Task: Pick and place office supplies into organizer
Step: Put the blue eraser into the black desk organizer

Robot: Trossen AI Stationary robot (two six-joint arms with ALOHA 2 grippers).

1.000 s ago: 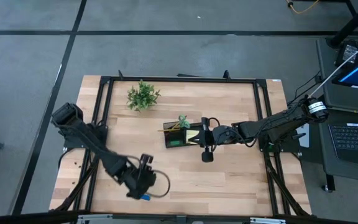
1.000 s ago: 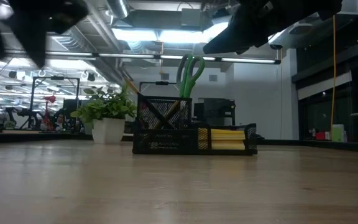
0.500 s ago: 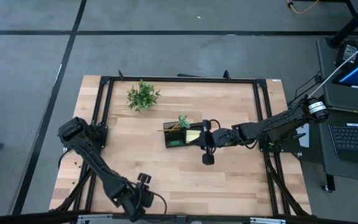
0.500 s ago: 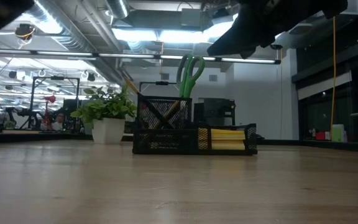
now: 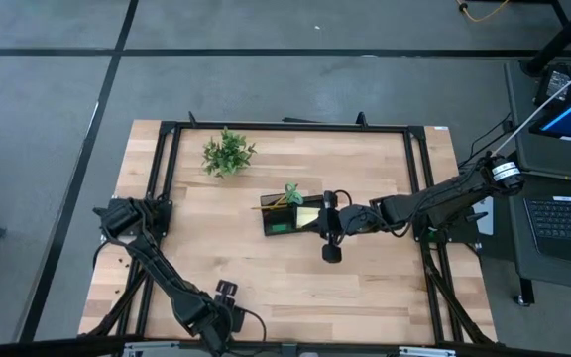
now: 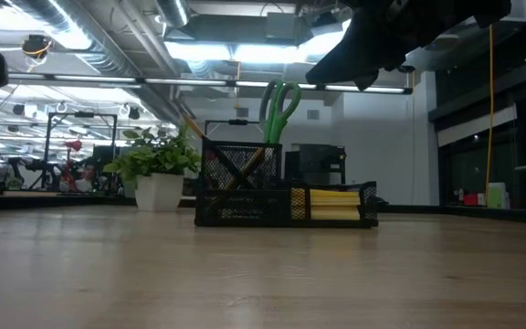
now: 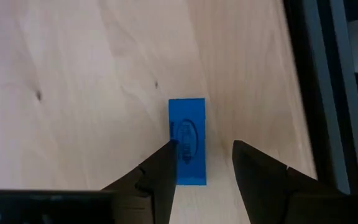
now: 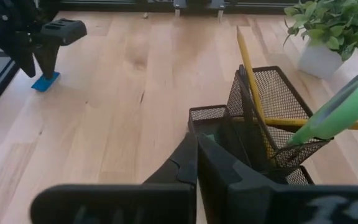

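1. The small flat blue plastic block [image 7: 188, 142] lies on the wooden table [image 7: 86, 74] near its front edge.
2. I judge it light, rigid and slick; grip its long sides.
3. My left gripper [image 7: 202, 165] hangs spread around it.
4. The right gripper [image 8: 196, 163], pressed together, waits beside the black mesh organizer [image 8: 253, 134].

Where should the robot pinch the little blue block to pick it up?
Across its two long sides, near the middle, coming straight down from above. The blue block lies flat on the table, long and narrow, so its short width fits between the open fingers of the left hand, which already hangs over it.
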